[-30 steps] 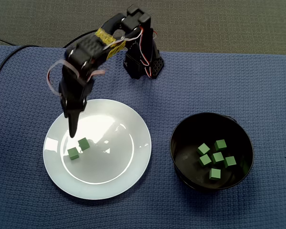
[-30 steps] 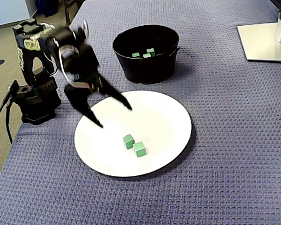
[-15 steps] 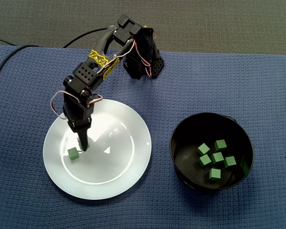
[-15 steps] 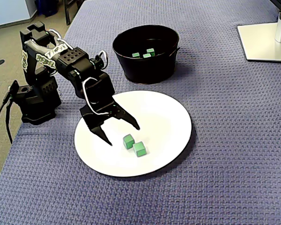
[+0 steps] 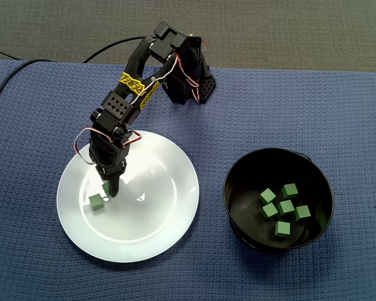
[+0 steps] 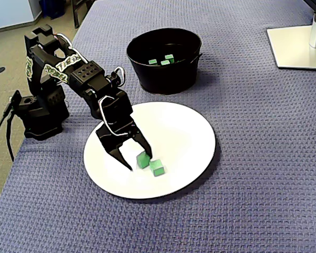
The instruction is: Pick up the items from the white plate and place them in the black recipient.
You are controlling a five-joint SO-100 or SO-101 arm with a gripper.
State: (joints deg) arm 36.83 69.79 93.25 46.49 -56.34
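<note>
While the black arm point(image 6: 76, 71) leans down from its base point(image 6: 39, 113) at the bench's edge, its gripper point(image 6: 140, 161) reaches low over the white plate point(image 6: 184, 132), tips at or just above the plate's surface. The jaws stand partly apart, one on each side of a green cube point(image 6: 143, 159), which lies between them on the plate. Whether either fingertip touches the cube cannot be told, and nothing is lifted.

From the fixed view looking straight down, the gripper point(image 5: 111, 193) covers most of that cube point(image 5: 105, 188), leaving only a sliver of green at its left side. A second green cube point(image 5: 96, 201) lies on the plate point(image 5: 156, 213) just beside the gripper's tip, lower left in this view and outside the jaws. In the angled fixed view, this second cube point(image 6: 158, 167) sits just right of the held-between one, close to touching it.

Well apart from the plate, to its right in the top-down view, stands the black bucket point(image 5: 238, 213), holding six more green cubes point(image 5: 286, 207) in a loose cluster. Everything rests on a blue woven cloth point(image 5: 301, 106) covering the bench.
</note>
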